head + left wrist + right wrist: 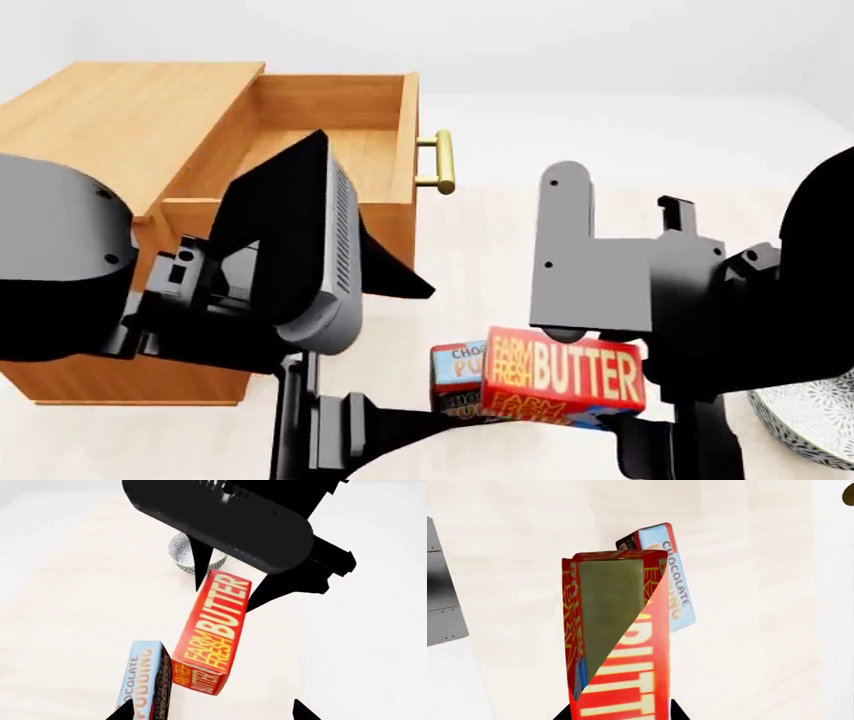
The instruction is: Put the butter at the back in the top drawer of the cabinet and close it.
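Observation:
My right gripper is shut on the butter, a red and orange box with yellow letters. Its black fingers grip one end of the box in the left wrist view. The butter hangs low in front of me, right of the cabinet. The top drawer stands pulled open, with its brass handle towards the butter. My left gripper is open and empty, just in front of the butter.
The blue and brown chocolate pudding box stands right beside the butter, close to one left fingertip; it also shows in the right wrist view. A patterned bowl sits at the right, behind the butter in the left wrist view.

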